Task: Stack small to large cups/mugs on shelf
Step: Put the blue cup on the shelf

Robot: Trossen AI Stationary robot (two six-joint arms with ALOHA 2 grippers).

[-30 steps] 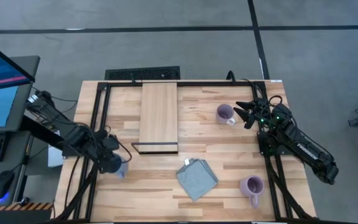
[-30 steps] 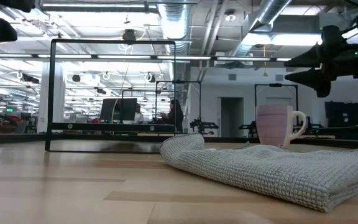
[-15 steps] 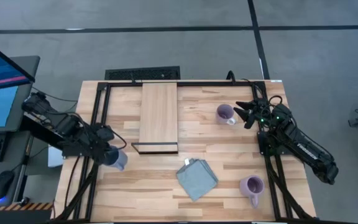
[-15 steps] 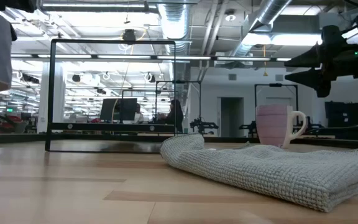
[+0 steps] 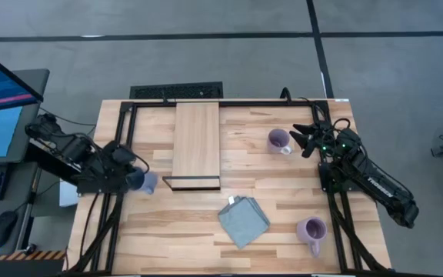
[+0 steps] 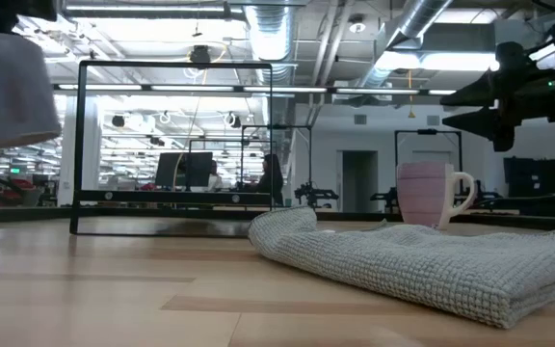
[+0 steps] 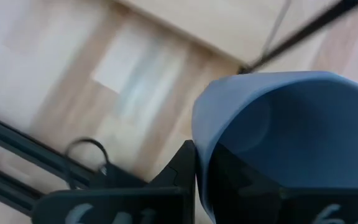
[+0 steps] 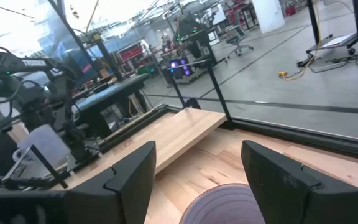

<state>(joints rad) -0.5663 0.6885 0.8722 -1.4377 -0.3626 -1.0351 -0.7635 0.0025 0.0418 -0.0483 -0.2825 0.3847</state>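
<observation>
Nearest mug: a lilac purple handled ceramic mug (image 5: 311,229) stands at the near right of the butcher-block tabletop (image 5: 283,192), untouched.
Cloth: the folded grey-blue knitted cloth (image 5: 244,221) lies just left of it, between that mug and the shelf's near end; it has not shifted.
Left gripper: the left gripper (image 5: 133,180) is clamped on the dusty blue handled ceramic mug (image 5: 146,182); the wrist view shows the blue rim (image 7: 278,124) tight against the dark fingers.
What changed: a second ago this mug hung in the air by the table's left rail; it has since moved toward the table's far side, and now sits in the air just left of the shelf's dark front edge. From table height it shows tilted (image 6: 13,87), well clear of the wood.
Shelf: the long narrow light-wood board (image 5: 196,142) carries no mug yet.
Meaning for the task: I judge the first mug is in transit, so stacking has barely begun; whether blue is the right size to go first I cannot tell.
Right gripper: the right gripper (image 5: 306,140) has stayed hovering with fingers apart just right of the second lilac purple mug (image 5: 278,140), far right.
</observation>
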